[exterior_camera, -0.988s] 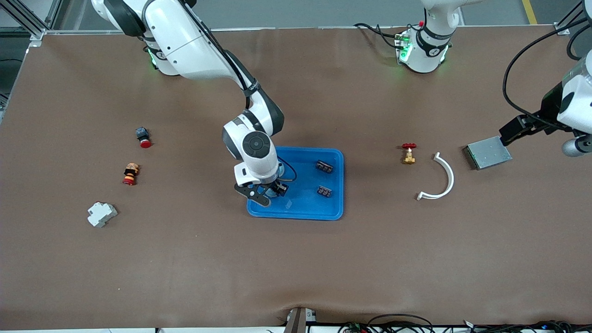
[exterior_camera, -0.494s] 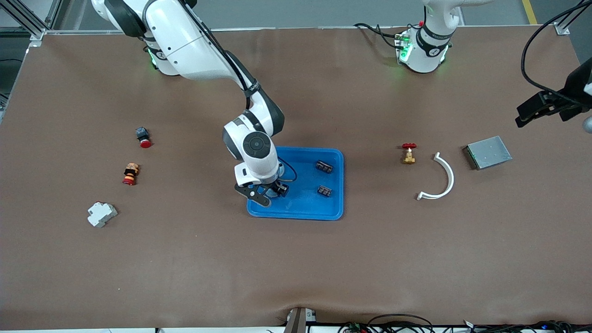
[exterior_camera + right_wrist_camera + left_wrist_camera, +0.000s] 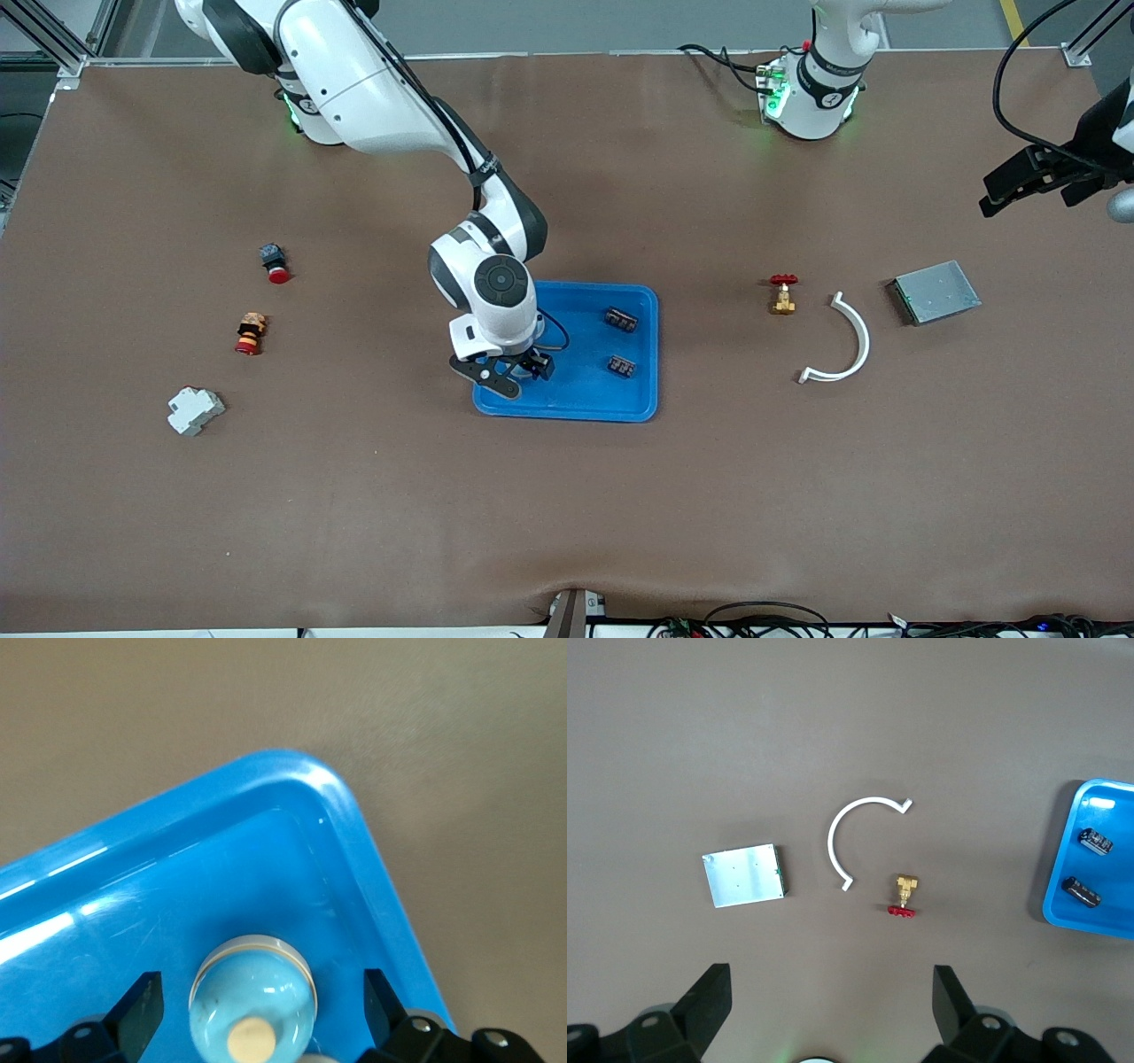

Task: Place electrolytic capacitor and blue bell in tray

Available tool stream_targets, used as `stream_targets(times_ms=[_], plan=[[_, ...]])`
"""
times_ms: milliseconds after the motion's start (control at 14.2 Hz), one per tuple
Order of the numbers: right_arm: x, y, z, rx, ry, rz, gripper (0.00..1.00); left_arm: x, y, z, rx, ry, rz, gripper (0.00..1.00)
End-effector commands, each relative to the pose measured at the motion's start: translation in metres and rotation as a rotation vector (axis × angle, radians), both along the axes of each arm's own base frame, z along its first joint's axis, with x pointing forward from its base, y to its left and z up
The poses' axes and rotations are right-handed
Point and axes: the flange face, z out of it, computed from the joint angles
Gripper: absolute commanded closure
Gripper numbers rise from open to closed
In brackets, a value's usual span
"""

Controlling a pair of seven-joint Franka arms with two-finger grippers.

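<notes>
Left claw (image 3: 1019, 182) has drifted off the grey plate (image 3: 936, 291), spread empty at upper right, while the right claw (image 3: 518, 370) hangs apart, blue bell (image 3: 253, 996) directly beneath in the tray (image 3: 638, 403).

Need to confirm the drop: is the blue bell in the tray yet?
In. The blue bell sits on the tray floor near a corner, between the right gripper's open jaws.

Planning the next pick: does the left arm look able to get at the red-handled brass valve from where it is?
Probably yes: the left gripper hangs open over bare table, and the valve stands apart from the white curved clip.
</notes>
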Motion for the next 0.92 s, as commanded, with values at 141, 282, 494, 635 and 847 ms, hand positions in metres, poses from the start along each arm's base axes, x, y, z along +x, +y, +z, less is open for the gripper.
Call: stream_targets(times_ms=[141, 282, 494, 635, 847], plan=[[0.025, -0.026, 0.054, -0.044, 0.069, 0.123, 0.0, -0.01, -0.016, -0.001, -0.009, 0.011, 0.011, 0.0], [0.04, -0.056, 0.091, -0.03, 0.058, 0.218, 0.0, -0.012, -0.028, -0.002, -0.002, 0.02, -0.01, 0.0], [0.054, -0.11, 0.122, -0.026, 0.071, 0.266, 0.0, -0.013, -0.028, -0.001, 0.0, 0.018, -0.009, 0.0], [0.065, -0.162, 0.139, -0.021, 0.083, 0.333, 0.0, -0.013, -0.019, 0.001, 0.0, 0.015, 0.005, 0.0], [0.067, -0.241, 0.16, -0.011, 0.106, 0.434, 0.0, -0.011, -0.021, -0.002, 0.0, 0.022, -0.013, 0.0]])
